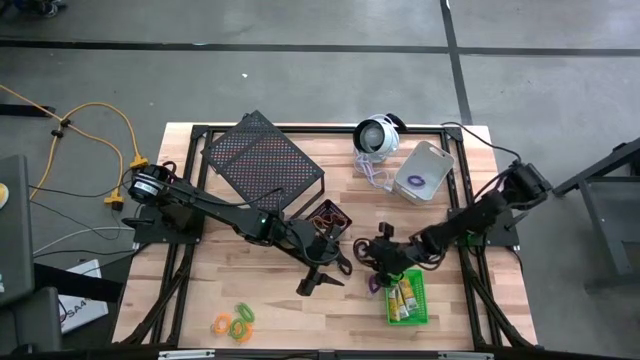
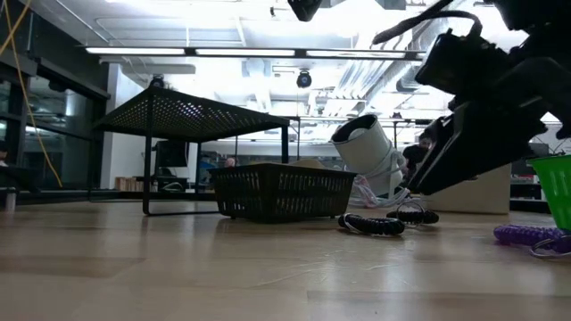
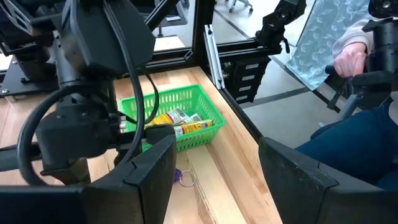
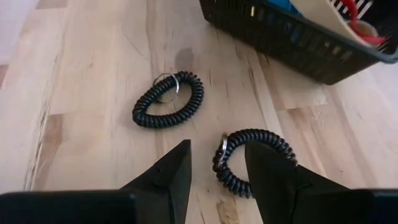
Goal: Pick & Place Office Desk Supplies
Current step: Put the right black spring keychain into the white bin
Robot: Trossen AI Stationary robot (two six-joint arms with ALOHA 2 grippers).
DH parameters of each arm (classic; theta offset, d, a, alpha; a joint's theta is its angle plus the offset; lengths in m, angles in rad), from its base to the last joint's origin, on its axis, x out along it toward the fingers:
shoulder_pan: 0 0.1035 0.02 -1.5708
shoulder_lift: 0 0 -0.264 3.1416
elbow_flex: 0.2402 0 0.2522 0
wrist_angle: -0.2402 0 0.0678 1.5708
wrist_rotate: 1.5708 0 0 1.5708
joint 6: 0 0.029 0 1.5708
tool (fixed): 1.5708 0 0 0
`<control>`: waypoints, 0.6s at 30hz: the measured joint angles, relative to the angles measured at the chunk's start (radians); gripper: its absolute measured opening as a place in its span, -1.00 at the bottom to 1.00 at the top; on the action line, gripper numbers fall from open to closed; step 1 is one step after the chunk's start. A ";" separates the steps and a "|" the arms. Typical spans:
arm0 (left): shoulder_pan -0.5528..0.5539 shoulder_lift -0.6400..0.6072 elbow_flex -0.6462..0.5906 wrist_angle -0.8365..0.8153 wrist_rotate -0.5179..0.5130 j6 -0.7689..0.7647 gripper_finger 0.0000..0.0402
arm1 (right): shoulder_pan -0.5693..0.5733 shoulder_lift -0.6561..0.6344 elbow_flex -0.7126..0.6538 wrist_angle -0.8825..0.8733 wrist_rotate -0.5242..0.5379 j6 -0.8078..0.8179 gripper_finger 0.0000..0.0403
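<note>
Two black coiled loops lie flat on the wood in the right wrist view, one farther off [image 4: 168, 99] and one nearer [image 4: 255, 158]. My right gripper [image 4: 217, 152] is open, with its fingertips either side of the nearer loop's key ring, and it touches nothing that I can see. The small black bin [image 1: 328, 217] stands just beyond. The green bin [image 1: 407, 297] holds yellow pieces [image 3: 180, 121], and a purple loop [image 3: 181, 177] lies beside it. My left gripper [image 1: 325, 278] is open over bare wood, facing the green bin [image 3: 186, 102]. The grey bin [image 1: 425, 172] holds a purple loop.
The large black mesh rack [image 1: 262, 160] stands at the far left. The white round device [image 1: 377, 135] and its cord sit by the far edge. Orange and green loops [image 1: 235, 322] lie near the near edge. A person [image 3: 354, 62] sits beyond the table's near edge.
</note>
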 joint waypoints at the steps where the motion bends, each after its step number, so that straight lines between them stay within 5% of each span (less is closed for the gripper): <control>1: 0.000 0.000 0.000 0.000 0.000 0.000 0.11 | -0.001 0.008 0.000 0.006 0.000 0.006 -0.31; 18: 0.000 0.000 0.000 0.000 0.000 0.000 0.11 | -0.037 0.030 0.000 0.013 -0.048 0.057 -0.31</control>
